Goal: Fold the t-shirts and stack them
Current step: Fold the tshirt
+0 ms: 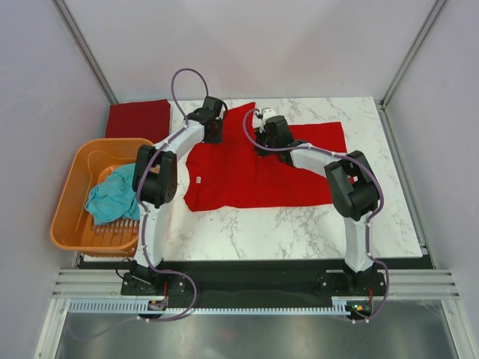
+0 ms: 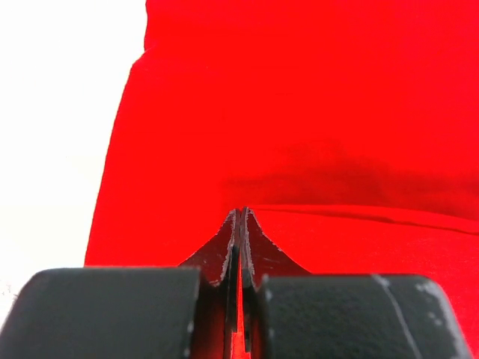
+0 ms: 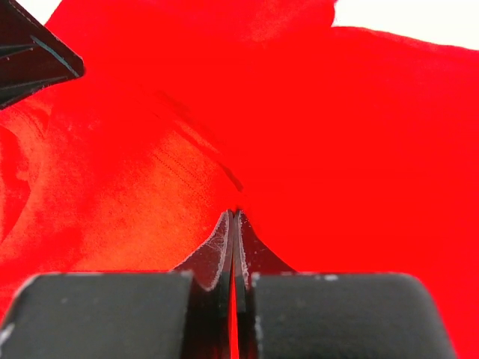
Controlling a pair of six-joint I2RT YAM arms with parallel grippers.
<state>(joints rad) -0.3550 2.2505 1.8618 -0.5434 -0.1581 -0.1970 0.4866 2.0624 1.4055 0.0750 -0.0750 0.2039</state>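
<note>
Left gripper [image 1: 215, 133] and right gripper [image 1: 263, 143] are each shut at the body of the bright red t-shirt [image 1: 247, 183], which lies mid-frame with its long axis left to right and much of its body below both, so a fold would likely draw downward.

no legible text anywhere, small white label [image 1: 199, 179] on red t-shirt [image 1: 247, 185] unreadable

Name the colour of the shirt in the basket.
The shirt is teal; best in top view.
</note>
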